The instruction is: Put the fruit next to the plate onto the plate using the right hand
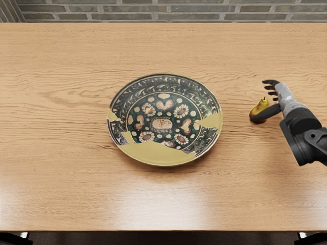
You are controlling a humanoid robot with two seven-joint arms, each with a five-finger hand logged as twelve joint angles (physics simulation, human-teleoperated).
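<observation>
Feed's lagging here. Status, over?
Right hand open at small yellow pear-shaped fruit. Fruit beside patterned round plate, not on it. Nothing between. Left hand unseen.

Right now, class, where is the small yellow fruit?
In the head view, the yellow fruit sits on the table, to the right of the plate, just beside the right robot hand.

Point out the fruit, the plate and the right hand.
fruit (260, 106), head view, its yellow body.
plate (153, 154), head view, near yellow rim.
right hand (275, 98), head view, finger bases.
</observation>
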